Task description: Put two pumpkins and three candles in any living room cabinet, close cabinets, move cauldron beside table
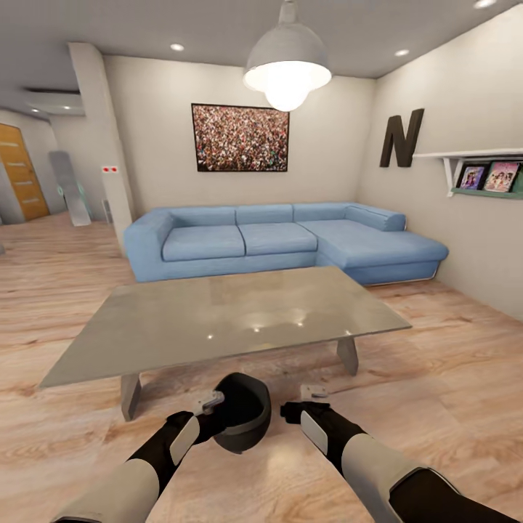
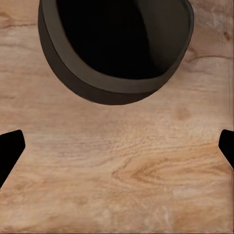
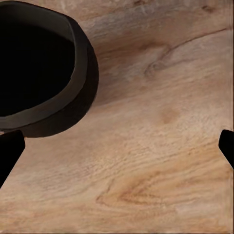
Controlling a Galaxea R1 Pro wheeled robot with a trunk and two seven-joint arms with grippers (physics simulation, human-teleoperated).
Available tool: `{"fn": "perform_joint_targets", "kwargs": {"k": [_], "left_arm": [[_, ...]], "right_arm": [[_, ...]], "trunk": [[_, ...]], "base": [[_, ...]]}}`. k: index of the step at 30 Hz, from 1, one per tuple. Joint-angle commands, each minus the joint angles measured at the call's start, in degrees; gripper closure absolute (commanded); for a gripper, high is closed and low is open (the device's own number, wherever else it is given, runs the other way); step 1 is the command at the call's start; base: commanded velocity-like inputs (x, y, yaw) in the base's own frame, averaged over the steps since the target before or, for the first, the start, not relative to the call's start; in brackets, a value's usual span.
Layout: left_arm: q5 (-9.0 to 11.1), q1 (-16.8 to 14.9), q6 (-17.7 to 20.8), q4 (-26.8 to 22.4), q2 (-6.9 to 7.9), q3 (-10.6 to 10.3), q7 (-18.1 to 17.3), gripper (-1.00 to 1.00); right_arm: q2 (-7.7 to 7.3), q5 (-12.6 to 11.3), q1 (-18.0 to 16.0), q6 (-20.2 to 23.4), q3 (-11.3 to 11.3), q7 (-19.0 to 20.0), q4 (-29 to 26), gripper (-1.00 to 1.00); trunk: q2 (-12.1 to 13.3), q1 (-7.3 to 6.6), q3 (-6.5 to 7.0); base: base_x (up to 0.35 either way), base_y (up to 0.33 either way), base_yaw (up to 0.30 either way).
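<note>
Cauldron (image 1: 243, 410) on the floor (image 1: 450, 392) beside the table (image 1: 218, 316), seen from the head.
Wrist views show both grippers' fingers (image 2: 10, 148) (image 3: 9, 148) spread, empty; the cauldron (image 2: 117, 87) (image 3: 73, 97) lies beyond the fingertips, untouched.

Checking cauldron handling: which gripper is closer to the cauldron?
The left gripper, right at the cauldron rim; the right gripper is also near the cauldron.

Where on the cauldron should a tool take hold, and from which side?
Probably the rim, from above. The cauldron sits on the floor with its wide mouth open upward and tilted toward the robot, so the thin rim fits between fingers, one inside, one outside. The round body offers no flat grip.
</note>
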Motion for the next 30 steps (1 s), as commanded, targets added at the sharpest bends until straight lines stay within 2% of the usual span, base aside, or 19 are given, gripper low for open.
{"fn": "perform_joint_targets", "kwargs": {"k": [1,12,22,30], "left_arm": [[0.6,0.0,0.3,-0.2,0.05,-0.3,0.5,-1.00],[0.6,0.0,0.3,-0.2,0.05,-0.3,0.5,-1.00],[0.6,0.0,0.3,-0.1,0.07,-0.3,0.5,-1.00],[0.6,0.0,0.3,-0.1,0.08,-0.3,0.6,-1.00]], "right_arm": [[0.00,-0.4,0.0,0.3,0.5,-0.4,-0.1,-1.00],[0.00,-0.5,0.0,0.3,0.5,-0.4,-0.1,-1.00],[0.00,-0.5,0.0,0.3,0.5,-0.4,-0.1,-1.00],[0.00,-0.5,0.0,0.3,0.5,-0.3,-0.1,-1.00]], "trunk": [[0.4,-0.27,0.13],[4.8,-2.69,2.21],[4.8,-2.69,2.49],[4.8,-2.69,2.76]], "base": [[-0.325,0.072,-0.281],[-0.326,0.058,-0.282],[-0.328,0.003,-0.282],[-0.234,0.000,-0.282]]}}
